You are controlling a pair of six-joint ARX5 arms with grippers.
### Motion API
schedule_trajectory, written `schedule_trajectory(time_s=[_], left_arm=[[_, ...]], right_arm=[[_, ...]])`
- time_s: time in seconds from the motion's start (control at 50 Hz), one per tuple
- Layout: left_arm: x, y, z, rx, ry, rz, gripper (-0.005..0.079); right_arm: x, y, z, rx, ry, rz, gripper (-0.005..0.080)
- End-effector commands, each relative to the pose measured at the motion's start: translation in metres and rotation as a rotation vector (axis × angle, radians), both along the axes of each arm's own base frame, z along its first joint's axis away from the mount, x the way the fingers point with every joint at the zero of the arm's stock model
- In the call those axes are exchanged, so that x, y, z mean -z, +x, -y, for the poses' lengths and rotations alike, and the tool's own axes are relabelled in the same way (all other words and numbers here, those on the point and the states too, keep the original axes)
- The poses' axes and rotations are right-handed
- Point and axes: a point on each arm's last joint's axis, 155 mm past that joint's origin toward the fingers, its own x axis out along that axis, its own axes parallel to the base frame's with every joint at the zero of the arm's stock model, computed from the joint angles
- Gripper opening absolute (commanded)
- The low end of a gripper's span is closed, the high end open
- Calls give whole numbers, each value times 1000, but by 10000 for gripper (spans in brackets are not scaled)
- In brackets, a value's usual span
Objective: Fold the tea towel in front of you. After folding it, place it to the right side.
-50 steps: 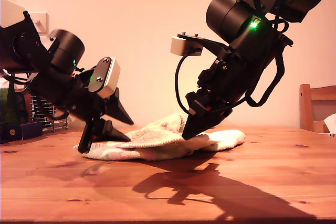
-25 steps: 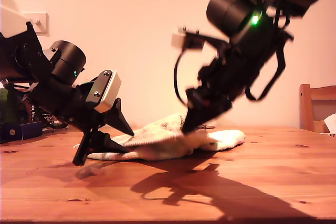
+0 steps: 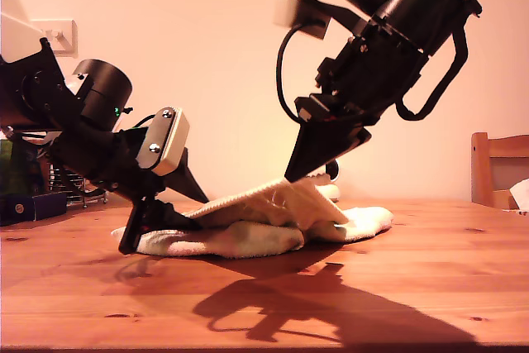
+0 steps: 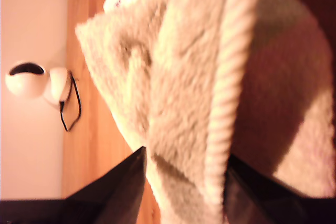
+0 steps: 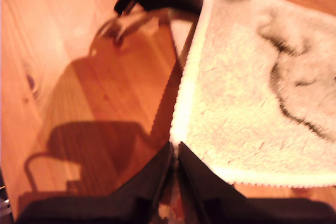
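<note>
Tea towel (image 3: 248,233): cream terry cloth, bunched on the wooden table (image 3: 413,287) about mid-scene in the exterior view; upper layer drawn up into a slope, lower layer flat on the wood.
My first gripper (image 3: 145,225): low at the towel's end on the exterior view's left; fingers open around a thick bunch of cloth, hem included, as the first wrist view shows.
My second gripper (image 3: 302,173): raised above the towel; fingers pinched together on a corner of the upper layer, hem running from the tips toward the other gripper in the second wrist view.
Step in hand: judged to be the carrying of the lifted layer across for a fold; placing to the side not yet done.
Risk, slip: thin corner hold, likely to pull free.
Risk, crooked fold: bunched end, likely to leave uneven edges.
Risk, drag: lower layer apt to slide along and rumple.
Surroundings: chair (image 3: 496,171) at the exterior view's right edge, well apart; wire rack (image 3: 70,179) behind the first arm; white rounded object (image 4: 31,80) with a dark cable beyond the towel.
Obstruction: none seen on the bare wood toward the exterior view's right.
</note>
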Motion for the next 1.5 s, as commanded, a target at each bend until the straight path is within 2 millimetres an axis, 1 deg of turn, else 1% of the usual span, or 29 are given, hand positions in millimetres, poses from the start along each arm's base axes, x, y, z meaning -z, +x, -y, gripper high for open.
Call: schedule_trajectory(time_s=[0.0, 0.06, 0.1, 0.22, 0.24, 0.26, 0.36, 0.44, 0.54, 0.64, 0.74, 0.78, 0.84, 0.88, 0.9, 0.94, 0.96, 1.06, 1.16, 1.18, 1.24, 1.3, 1.42, 1.48], left_arm=[[18, 0, -7, -15, 19, -29, 316], [19, 3, -12, -35, 27, -25, 264], [19, 5, -16, -49, 33, -23, 215], [20, 7, -19, -65, 42, -20, -7], [20, 8, -20, -68, 44, -19, -32], [20, 8, -20, -71, 45, -19, -20], [21, 8, -18, -88, 60, -17, -20], [13, 8, -12, -119, 34, -24, -20], [-15, 11, 1, -149, -49, 0, -21], [-47, 15, 17, -160, -123, 37, -21], [-74, 24, 30, -185, -184, 58, -21], [-85, 29, 35, -201, -206, 70, -21], [-104, 33, 48, -202, -257, 76, -21], [-117, 33, 59, -186, -280, 82, -21], [-122, 33, 64, -195, -322, 51, -21], [-133, 32, 75, -187, -346, 36, -21], [-137, 31, 80, -187, -361, 19, -21], [-153, 23, 105, -162, -391, -29, -21], [-160, 15, 122, -159, -419, -93, -21], [-160, 14, 124, -156, -415, -98, -21], [-158, 9, 130, -165, -429, -146, -21], [-153, 2, 134, -167, -430, -195, -21], [-140, -16, 147, -148, -426, -297, -21], [-136, -27, 157, -130, -425, -338, -21]], right_arm=[[3, -2, -2, -4, 0, -8, -11], [3, -2, -2, -4, 0, -9, -11], [3, -2, -2, -4, 0, -8, -11], [0, 1, -2, -3, 5, 8, -11], [-1, 2, -3, -4, 8, 13, -11], [-1, 3, -3, -3, 10, 16, -11], [-2, 5, -2, 3, 8, 23, -11], [-2, 8, 0, 17, -2, 36, -11], [-9, 14, -3, 20, 19, 68, -11], [-22, 29, -4, 55, 36, 146, -11], [-41, 50, -2, 109, 59, 243, -11], [-48, 58, 3, 143, 59, 281, -11], [-58, 71, 11, 196, 58, 340, -11], [-64, 79, 18, 233, 54, 369, -11], [-66, 83, 21, 249, 49, 379, -11], [-70, 90, 30, 283, 38, 391, -11], [-71, 94, 38, 305, 30, 395, -11], [-79, 108, 59, 373, -3, 402, -11], [-90, 119, 79, 416, -20, 396, -11], [-95, 121, 82, 423, -19, 401, -11], [-106, 126, 93, 445, -25, 406, -11], [-121, 129, 103, 466, -20, 419, -11], [-148, 124, 119, 475, -38, 447, -11], [-158, 118, 122, 462, -45, 456, -11]])
